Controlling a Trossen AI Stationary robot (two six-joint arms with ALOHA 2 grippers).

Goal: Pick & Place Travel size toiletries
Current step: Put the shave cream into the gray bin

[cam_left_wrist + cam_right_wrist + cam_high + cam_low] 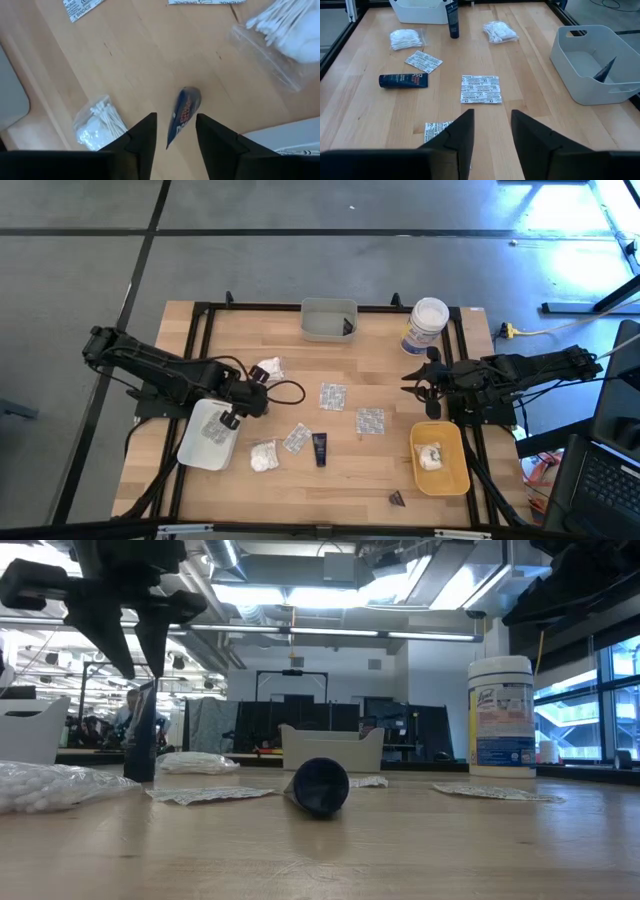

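Observation:
My left gripper (238, 408) (143, 665) is open and points down over a dark blue tube (182, 112) (140, 735). The tube stands upright on the table beside the white tray (208, 438), its upper end between my fingertips (176, 127); I see no touch. A second dark tube (319, 448) lies flat. Silvery packets (333, 395) (370, 421) (297, 438), white puffy bundles (268, 368) (263, 455) and a dark cone (397, 498) (320, 785) lie loose. My right gripper (425, 380) (492, 132) hovers open near the table's right side.
A grey tray (328, 320) at the far edge holds a dark item. The yellow tray (440, 470) near the right front holds a white bundle, and the white tray holds a packet. A tall white jar (427, 325) (500, 715) stands at the far right.

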